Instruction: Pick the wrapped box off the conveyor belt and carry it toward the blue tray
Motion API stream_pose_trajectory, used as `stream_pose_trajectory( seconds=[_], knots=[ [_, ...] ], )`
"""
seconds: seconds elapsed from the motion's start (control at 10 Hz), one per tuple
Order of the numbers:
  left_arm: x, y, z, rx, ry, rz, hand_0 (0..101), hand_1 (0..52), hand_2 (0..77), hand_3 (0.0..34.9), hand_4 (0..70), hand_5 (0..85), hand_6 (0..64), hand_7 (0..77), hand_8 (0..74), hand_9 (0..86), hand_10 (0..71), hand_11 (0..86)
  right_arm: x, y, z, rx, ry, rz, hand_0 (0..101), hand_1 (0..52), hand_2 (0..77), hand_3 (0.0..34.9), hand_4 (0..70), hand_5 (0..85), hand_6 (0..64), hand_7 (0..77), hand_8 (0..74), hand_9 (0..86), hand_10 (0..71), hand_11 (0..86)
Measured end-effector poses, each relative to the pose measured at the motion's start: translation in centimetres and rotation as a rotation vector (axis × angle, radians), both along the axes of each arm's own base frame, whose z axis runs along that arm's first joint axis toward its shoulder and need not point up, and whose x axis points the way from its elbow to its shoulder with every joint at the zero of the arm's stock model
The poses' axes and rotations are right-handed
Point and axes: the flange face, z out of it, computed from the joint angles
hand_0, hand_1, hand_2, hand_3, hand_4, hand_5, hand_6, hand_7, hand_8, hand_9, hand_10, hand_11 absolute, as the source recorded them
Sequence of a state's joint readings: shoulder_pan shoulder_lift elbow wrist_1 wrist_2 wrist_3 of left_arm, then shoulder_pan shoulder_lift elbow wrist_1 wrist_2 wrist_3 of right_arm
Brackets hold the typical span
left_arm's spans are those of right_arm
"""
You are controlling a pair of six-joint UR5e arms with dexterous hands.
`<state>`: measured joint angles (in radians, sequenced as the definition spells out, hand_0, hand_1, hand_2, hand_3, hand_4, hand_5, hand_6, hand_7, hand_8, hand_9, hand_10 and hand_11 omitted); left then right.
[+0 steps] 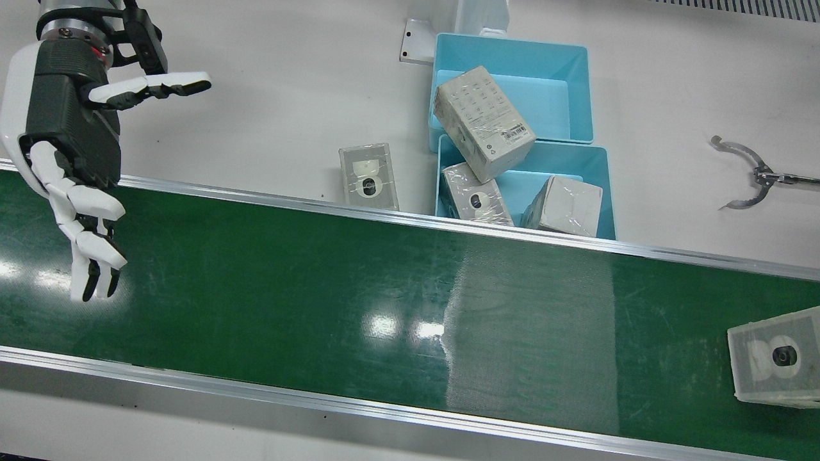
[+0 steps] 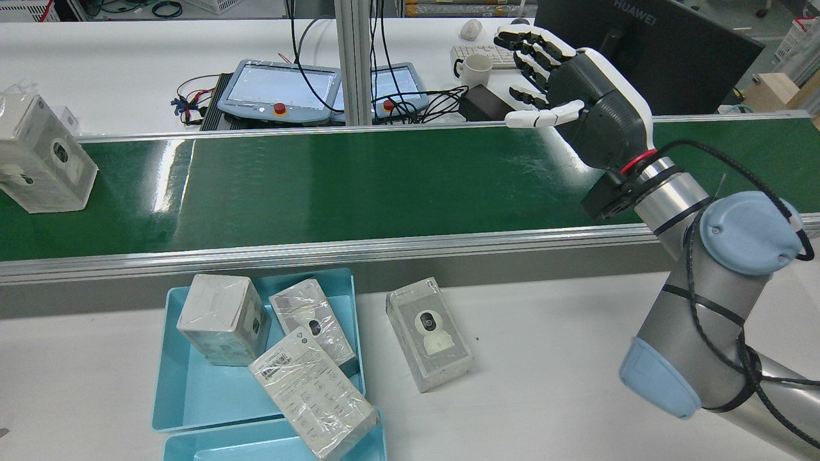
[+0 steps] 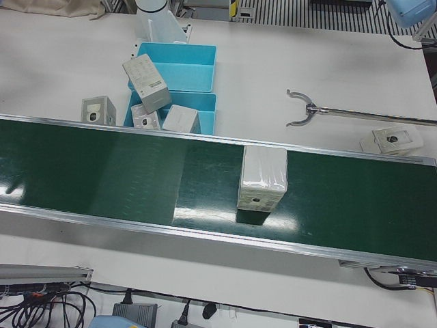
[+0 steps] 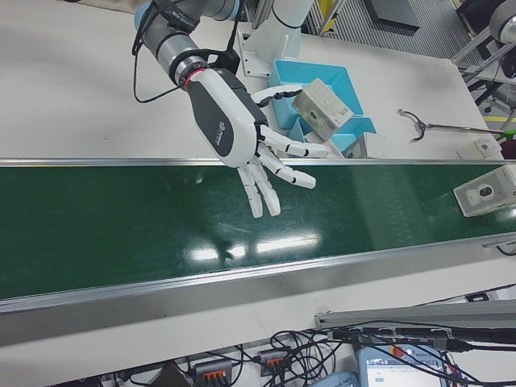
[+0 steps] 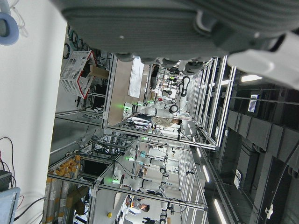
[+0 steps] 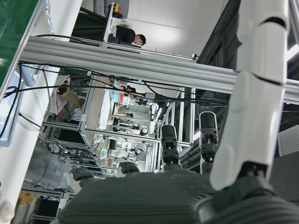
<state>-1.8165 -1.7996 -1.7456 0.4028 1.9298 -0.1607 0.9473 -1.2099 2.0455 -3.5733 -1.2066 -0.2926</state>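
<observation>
The wrapped box (image 1: pixel 778 358) stands on the green conveyor belt (image 1: pixel 359 282) at its robot-left end, also seen in the rear view (image 2: pixel 41 157) and the left-front view (image 3: pixel 263 178). My right hand (image 1: pixel 70 147) hovers open over the opposite end of the belt, fingers spread and holding nothing (image 2: pixel 576 109) (image 4: pixel 242 129). It is far from the box. Two blue trays (image 1: pixel 544 96) (image 2: pixel 192 397) sit on the white table beside the belt. Of my left hand the dark palm (image 5: pixel 163 18), fingertips and white thumb show.
Three wrapped boxes (image 1: pixel 483 121) lie in and across the trays. Another box (image 1: pixel 368 176) lies on the table next to them. A metal grabber tool (image 1: pixel 749 173) rests on the table further along, with one more box (image 3: pixel 392 140) near it. Pendants and cables (image 2: pixel 282 89) sit beyond the belt.
</observation>
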Motion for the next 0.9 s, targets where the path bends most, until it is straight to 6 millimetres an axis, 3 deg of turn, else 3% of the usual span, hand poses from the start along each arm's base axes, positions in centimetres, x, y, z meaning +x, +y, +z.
stream_pose_trajectory(
  seconds=[0.1, 0.2, 0.3, 0.4, 0.6, 0.9],
  knots=[
    [0.0, 0.0, 0.0, 0.000, 0.000, 0.000, 0, 0.0, 0.5, 0.0, 0.5, 0.5, 0.0, 0.5, 0.5, 0.0, 0.0, 0.0, 1.8, -0.5, 0.3, -0.035, 0.040, -0.034, 46, 10.9, 9.8, 30.5, 15.8, 21.3, 0.0, 19.6, 0.0, 2.2, 0.0, 1.6],
    [0.0, 0.0, 0.0, 0.000, 0.000, 0.000, 0, 0.0, 1.1, 0.0, 0.0, 0.5, 0.0, 0.5, 0.5, 0.0, 0.5, 0.0, 3.7, -1.2, 0.2, -0.068, 0.067, -0.050, 43, 6.0, 4.9, 30.5, 14.7, 18.5, 0.0, 18.0, 0.0, 2.2, 0.0, 1.6],
    [0.0, 0.0, 0.0, 0.000, 0.000, 0.000, 0, 0.0, 0.5, 0.0, 0.0, 0.5, 0.0, 0.5, 0.0, 0.5, 0.5, 0.0, 5.2, -2.2, 0.5, -0.101, 0.078, -0.047, 43, 6.0, 4.9, 30.5, 14.7, 18.5, 0.0, 18.0, 0.0, 2.2, 0.0, 1.6],
    [0.0, 0.0, 0.0, 0.000, 0.000, 0.000, 0, 0.0, 0.5, 0.0, 0.0, 0.5, 0.0, 0.5, 0.0, 0.5, 0.5, 0.0, 5.9, -3.4, 1.2, -0.139, 0.070, -0.044, 39, 7.1, 7.6, 30.4, 3.8, 21.8, 0.0, 17.5, 0.0, 2.2, 0.0, 1.1],
    [0.0, 0.0, 0.0, 0.000, 0.000, 0.000, 0, 0.0, 0.5, 0.0, 0.0, 0.5, 0.5, 0.5, 0.5, 0.0, 0.5, 0.0, 6.6, -5.9, 2.1, -0.194, 0.033, -0.035, 39, 7.1, 7.6, 30.4, 2.2, 23.5, 0.0, 16.4, 0.0, 2.2, 1.1, 1.1],
    [0.0, 0.0, 0.0, 0.000, 0.000, 0.000, 0, 0.0, 1.1, 0.0, 0.0, 0.5, 0.5, 0.5, 0.5, 0.0, 0.5, 0.0, 6.0, -7.8, 0.2, -0.162, -0.036, -0.054, 39, 7.1, 9.8, 30.6, 3.3, 22.9, 0.0, 16.4, 0.0, 3.3, 3.3, 1.1]
  ],
)
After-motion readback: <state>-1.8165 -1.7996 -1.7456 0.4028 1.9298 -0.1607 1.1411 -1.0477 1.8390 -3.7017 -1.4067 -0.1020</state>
